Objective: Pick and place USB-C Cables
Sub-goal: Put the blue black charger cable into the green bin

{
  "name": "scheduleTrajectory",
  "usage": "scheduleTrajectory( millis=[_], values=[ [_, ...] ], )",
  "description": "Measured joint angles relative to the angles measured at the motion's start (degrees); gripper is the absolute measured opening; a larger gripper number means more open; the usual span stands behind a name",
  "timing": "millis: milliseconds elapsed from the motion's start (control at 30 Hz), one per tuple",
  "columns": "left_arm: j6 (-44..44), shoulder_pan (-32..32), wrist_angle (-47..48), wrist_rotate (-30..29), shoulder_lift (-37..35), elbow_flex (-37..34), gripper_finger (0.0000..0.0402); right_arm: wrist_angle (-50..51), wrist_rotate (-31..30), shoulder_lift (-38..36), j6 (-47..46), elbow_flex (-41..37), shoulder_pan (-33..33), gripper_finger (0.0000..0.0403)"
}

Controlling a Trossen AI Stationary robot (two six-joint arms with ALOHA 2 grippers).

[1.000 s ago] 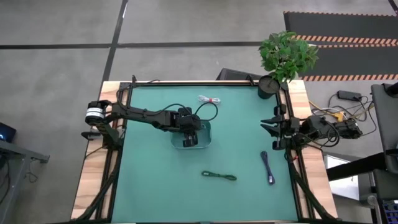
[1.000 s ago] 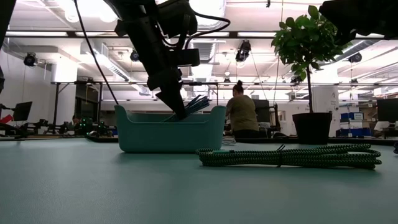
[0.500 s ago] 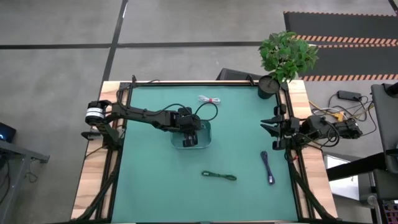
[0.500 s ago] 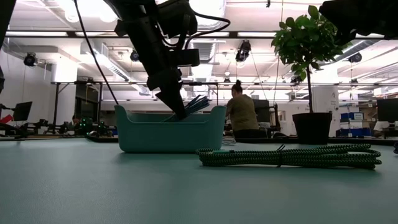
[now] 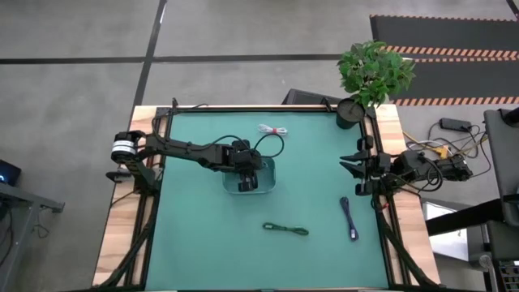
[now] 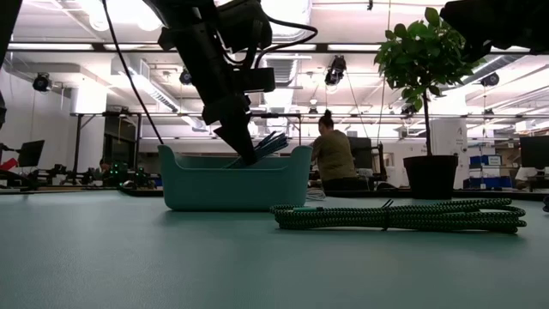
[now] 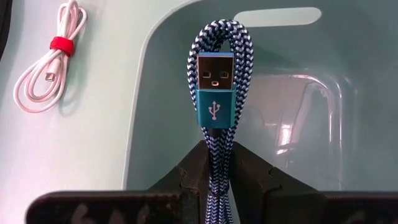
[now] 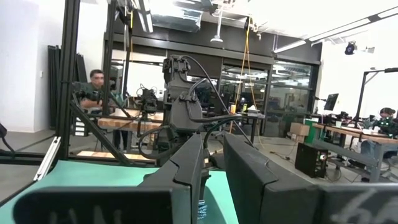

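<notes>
My left gripper (image 5: pixel 247 178) hangs over the teal bin (image 5: pixel 268 180) and is shut on a blue-and-white braided cable with a teal plug (image 7: pixel 214 93). In the low view its fingers (image 6: pixel 243 146) reach down to the bin's rim (image 6: pixel 232 156). A white cable with a red tie (image 5: pixel 274 130) lies beyond the bin and also shows in the left wrist view (image 7: pixel 46 62). A green cable (image 5: pixel 285 229) and a dark blue cable (image 5: pixel 349 217) lie flat nearer the front. My right gripper (image 5: pixel 355 174) waits open at the table's right edge. My left gripper pinches the bundled braided cable between its two fingers, just behind the teal plug (image 7: pixel 214 163). The fingers come from above, slanting down into the bin's mouth. The folded loop and the plug (image 6: pixel 270 144) stick out past the fingertips, lifted clear at rim height.
A potted plant (image 5: pixel 369 77) stands at the far right corner. The green cable (image 6: pixel 399 216) lies in the near middle of the low view. People (image 6: pixel 333 159) work at benches in the room beyond the table.
</notes>
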State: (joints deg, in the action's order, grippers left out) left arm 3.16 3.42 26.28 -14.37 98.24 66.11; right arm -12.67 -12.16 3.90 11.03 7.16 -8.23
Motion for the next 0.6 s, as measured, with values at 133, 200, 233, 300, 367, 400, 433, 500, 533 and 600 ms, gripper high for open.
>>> scheduleTrajectory(
  millis=[133, 200, 233, 300, 367, 400, 433, 500, 533, 600],
  values=[
    [0.0, 0.0, -0.11, 0.0, 0.0, 0.0, 0.0041, 0.0, 0.0, 0.0, -0.1, 0.0, 0.0, 0.0059],
    [0.0, 0.0, -0.24, 0.0, 0.0, 0.0, 0.0041, 0.0, 0.0, 0.0, -0.09, 0.0, 0.0, 0.0059],
    [-0.02, 0.0, -0.22, 0.0, 0.0, 0.0, 0.0041, 0.0, 0.0, 0.0, -0.09, 0.0, 0.0, 0.0059],
    [-0.96, 0.0, -0.22, 0.0, 0.0, 0.0, 0.0041, 0.0, 0.0, 0.0, -0.09, 0.0, 0.0, 0.0059],
    [-1.35, 0.0, -0.2, 0.02, 0.0, 0.0, 0.0041, 0.0, 0.0, 0.0, -0.11, 0.0, 0.01, 0.0059],
    [-1.37, 0.0, -0.2, 0.0, 0.0, 0.0, 0.0041, 0.0, 0.0, 0.0, -0.11, 0.0, 0.0, 0.0059],
    [-1.38, 0.0, -0.19, 0.01, 0.0, 0.0, 0.0041, 0.0, 0.01, 0.0, -0.12, 0.0, 0.0, 0.0059],
    [-1.39, 0.0, -0.17, 0.01, 0.0, 0.0, 0.0041, 0.0, 0.0, 0.0, -0.11, 0.0, 0.02, 0.0059],
    [-1.37, 0.0, -0.17, 0.01, 0.0, 0.0, 0.0041, 0.0, 0.0, 0.0, -0.13, 0.0, 0.02, 0.0059],
    [-1.36, 0.0, -0.13, 0.0, 0.0, 0.0, 0.0041, 0.0, 0.01, 0.0, -0.69, 0.01, 0.01, 0.0059]
  ],
)
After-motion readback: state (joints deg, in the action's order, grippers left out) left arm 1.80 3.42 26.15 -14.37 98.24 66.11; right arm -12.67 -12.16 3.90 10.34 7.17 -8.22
